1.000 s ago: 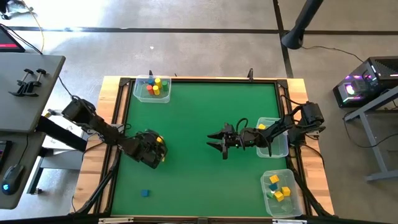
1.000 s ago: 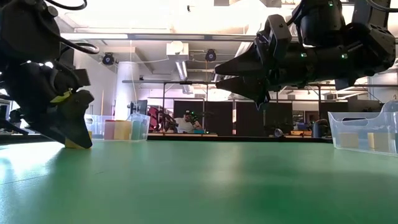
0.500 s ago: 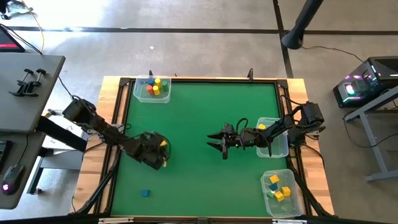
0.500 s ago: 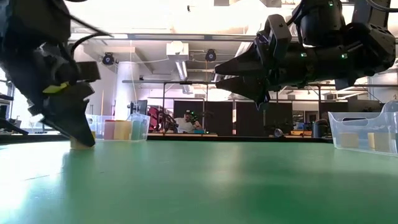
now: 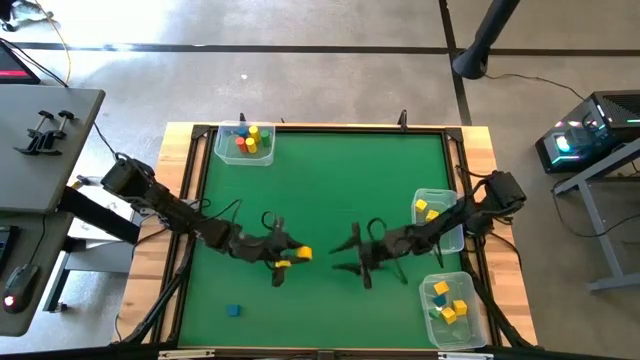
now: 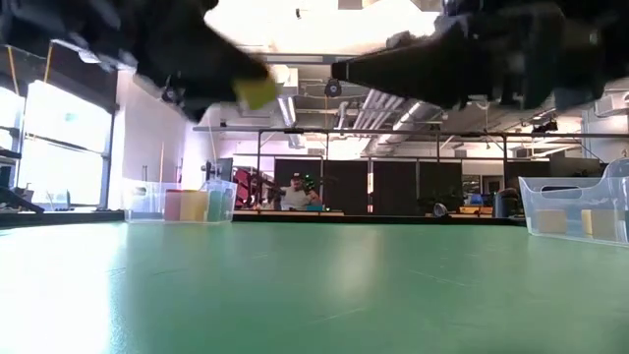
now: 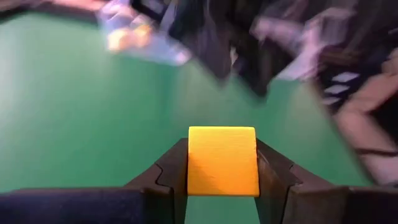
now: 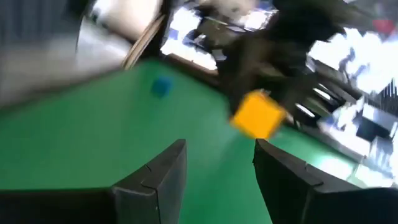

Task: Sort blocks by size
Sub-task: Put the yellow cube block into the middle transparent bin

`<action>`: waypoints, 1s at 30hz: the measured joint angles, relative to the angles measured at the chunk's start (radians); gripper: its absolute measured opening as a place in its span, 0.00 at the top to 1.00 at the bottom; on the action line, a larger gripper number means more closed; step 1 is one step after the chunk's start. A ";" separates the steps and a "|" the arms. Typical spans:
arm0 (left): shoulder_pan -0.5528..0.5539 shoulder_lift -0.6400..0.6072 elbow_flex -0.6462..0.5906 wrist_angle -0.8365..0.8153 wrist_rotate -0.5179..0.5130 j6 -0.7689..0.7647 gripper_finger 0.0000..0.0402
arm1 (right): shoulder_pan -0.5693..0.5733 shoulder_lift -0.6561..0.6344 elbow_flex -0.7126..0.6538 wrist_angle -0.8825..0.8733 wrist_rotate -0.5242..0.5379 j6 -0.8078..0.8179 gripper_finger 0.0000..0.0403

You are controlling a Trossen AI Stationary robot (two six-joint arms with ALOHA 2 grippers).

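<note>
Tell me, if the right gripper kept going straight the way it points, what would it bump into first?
Probably the yellow block held in the left gripper. The open right gripper points straight at it across the mat, with nothing between them, though their heights are hard to compare.

Yellow block (image 7: 222, 160), blue block (image 5: 233, 311), green table (image 5: 330, 180)

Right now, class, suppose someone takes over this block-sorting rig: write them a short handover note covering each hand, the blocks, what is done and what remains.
Left hand: shut on a yellow block, carried above mid-table toward the right arm.
Right hand: open, empty, facing the left hand over the mat's centre, apparently ready for a handover.
Done: blocks already lie in three clear tubs, the far-left tub, the right-middle tub and the near-right tub.
Left: place the held yellow block; one blue block sits loose on the green mat near the front left.
</note>
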 joint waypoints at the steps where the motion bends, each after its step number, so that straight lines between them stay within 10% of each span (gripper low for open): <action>1: 0.009 0.000 0.000 0.039 0.037 0.018 0.72 | 0.012 0.000 0.029 -0.062 0.000 -0.090 0.56; 11: 0.052 0.000 0.000 0.089 0.125 0.025 0.72 | 0.057 0.000 0.288 -0.477 0.251 -0.438 0.56; 30: 0.053 0.000 0.000 0.056 0.125 0.025 0.72 | -0.014 0.013 0.449 -0.739 0.131 -0.646 0.44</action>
